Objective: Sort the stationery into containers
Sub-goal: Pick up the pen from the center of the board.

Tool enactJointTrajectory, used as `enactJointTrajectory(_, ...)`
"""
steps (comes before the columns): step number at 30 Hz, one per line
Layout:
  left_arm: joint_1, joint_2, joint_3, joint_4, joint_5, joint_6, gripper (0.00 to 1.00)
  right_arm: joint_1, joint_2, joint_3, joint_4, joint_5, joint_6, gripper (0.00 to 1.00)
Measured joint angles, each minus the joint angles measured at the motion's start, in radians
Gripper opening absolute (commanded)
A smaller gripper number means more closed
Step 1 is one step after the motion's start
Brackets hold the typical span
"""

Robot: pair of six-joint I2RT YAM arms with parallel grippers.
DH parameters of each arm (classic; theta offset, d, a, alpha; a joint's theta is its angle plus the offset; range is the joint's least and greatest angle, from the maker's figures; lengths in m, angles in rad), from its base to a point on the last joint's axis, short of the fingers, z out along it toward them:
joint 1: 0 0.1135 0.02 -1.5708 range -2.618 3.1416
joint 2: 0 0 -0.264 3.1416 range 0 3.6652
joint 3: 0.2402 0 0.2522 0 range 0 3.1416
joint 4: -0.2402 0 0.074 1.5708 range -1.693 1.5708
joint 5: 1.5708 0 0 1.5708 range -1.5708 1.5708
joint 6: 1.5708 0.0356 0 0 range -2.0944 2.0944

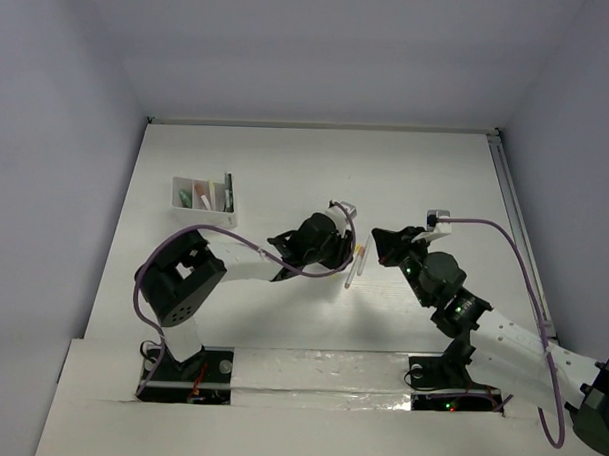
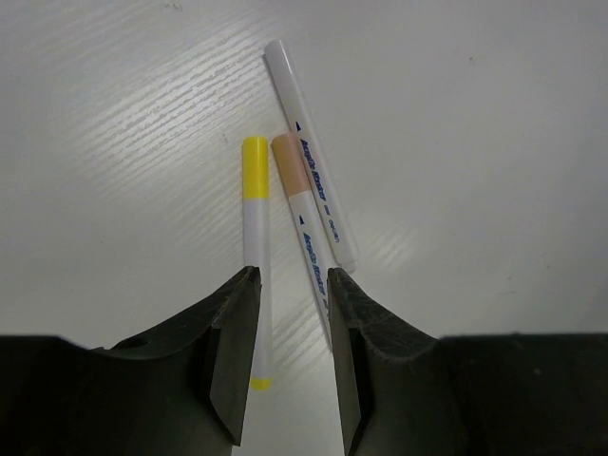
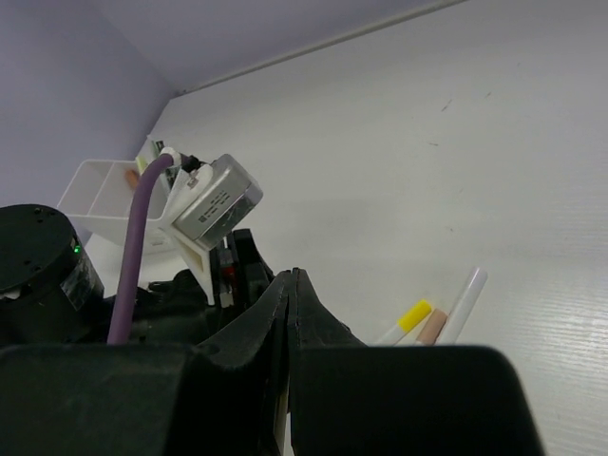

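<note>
The left pincer is held spread apart, nothing gripped, over three markers laid on the table, while the right pincer is pinched fully closed, empty.

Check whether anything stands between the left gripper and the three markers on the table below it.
Nothing visible does. The left gripper hangs open directly over the yellow-capped marker, the orange-capped marker and the white marker; no other thing lies on or across them. The right gripper, shut, is off to one side, not between.
</note>
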Motion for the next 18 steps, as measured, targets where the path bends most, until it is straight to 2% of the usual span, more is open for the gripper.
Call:
enactJointTrajectory(13,-0.033,0.159,0.116,-0.052,-0.124,0.05,0.27,0.0,-0.004,0.0,0.0,0.0,0.0,0.04)
enactJointTrajectory(16,-0.034,0.177,0.14,-0.064,-0.179,0.055,0.16,0.0,-0.005,0.0,0.0,0.0,0.0,0.04)
enactJointTrajectory(18,-0.037,0.186,0.153,-0.072,-0.222,0.056,0.0,0.0,-0.005,0.0,0.0,0.0,0.0,0.04)
